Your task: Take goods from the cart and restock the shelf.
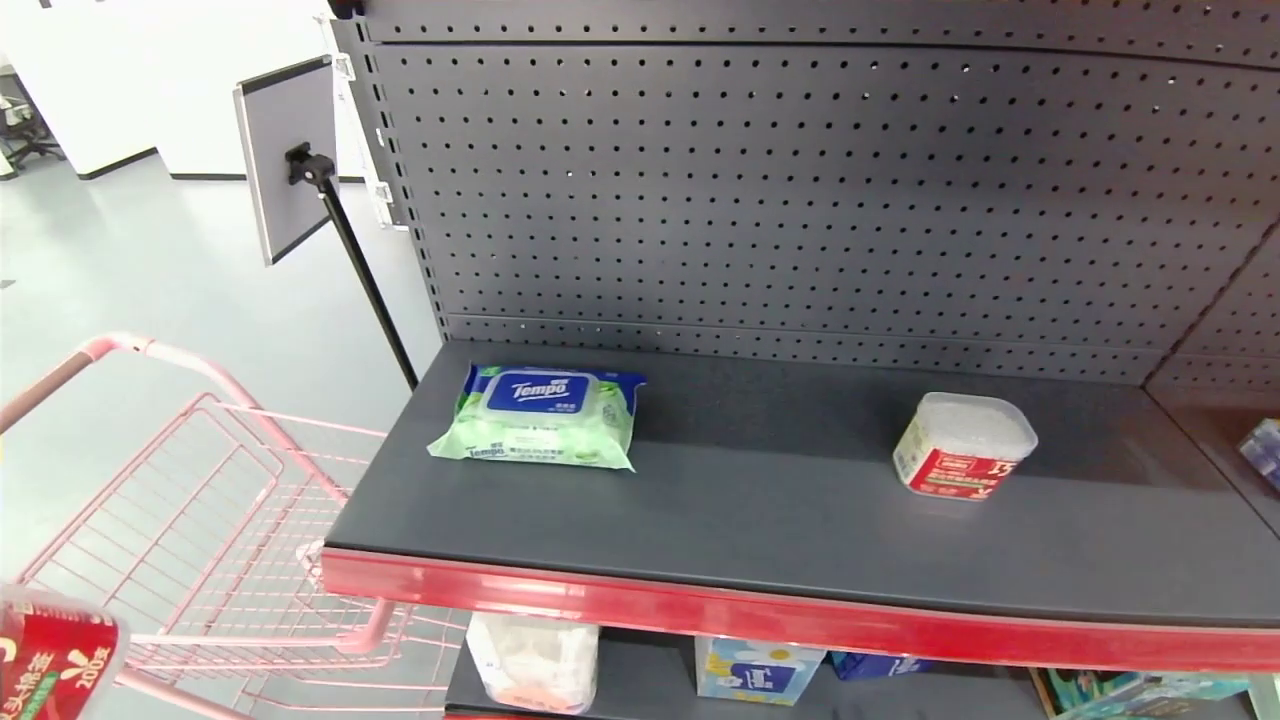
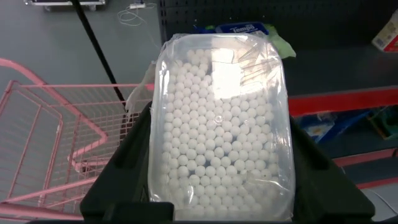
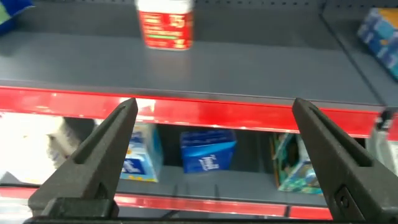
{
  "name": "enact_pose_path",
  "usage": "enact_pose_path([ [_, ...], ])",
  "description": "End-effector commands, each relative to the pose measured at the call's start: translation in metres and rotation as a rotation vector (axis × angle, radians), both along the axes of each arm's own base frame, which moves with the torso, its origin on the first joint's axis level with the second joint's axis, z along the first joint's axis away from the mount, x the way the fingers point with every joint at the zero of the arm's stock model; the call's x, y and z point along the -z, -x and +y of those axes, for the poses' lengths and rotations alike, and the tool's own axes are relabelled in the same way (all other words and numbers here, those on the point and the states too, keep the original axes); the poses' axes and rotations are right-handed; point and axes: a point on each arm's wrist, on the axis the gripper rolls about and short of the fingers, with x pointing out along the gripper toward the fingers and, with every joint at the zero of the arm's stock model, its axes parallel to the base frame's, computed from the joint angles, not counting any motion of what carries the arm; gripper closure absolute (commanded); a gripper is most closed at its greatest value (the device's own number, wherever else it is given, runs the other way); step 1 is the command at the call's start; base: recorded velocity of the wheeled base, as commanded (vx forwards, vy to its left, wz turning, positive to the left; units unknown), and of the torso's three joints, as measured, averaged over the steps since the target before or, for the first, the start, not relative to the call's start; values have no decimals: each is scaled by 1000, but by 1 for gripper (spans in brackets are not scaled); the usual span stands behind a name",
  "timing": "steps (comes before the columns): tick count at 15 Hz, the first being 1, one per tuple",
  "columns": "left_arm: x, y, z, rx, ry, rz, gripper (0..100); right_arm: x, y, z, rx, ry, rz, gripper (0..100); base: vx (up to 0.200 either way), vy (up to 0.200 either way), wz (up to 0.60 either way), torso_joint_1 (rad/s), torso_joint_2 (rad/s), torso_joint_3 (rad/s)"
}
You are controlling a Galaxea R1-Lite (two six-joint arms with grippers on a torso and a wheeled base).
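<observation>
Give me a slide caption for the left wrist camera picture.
Left end effector holds a clear swab tub near the pink cart, facing the shelf and wipes.

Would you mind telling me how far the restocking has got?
Done: a wipes pack and a red-labelled tub sit on the shelf. In hand: the left gripper holds a clear-lidded tub by the pink cart. Left: shelving it; the right gripper is open.
</observation>
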Motion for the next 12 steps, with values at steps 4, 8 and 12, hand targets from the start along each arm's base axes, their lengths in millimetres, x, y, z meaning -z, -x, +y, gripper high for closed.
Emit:
enact_pose_path([
  [4,0,-1,0,1,-3,4,100,0,0,0,0,0,2,0,0,-200,0,2,1,-2],
  [8,0,-1,0,1,-3,4,100,0,0,0,-1,2,2,0,0,-200,0,2,5,2],
  [12,0,-1,0,3,-5,5,100,0,0,0,-5,2,0,0,0,-200,0,1,4,2],
])
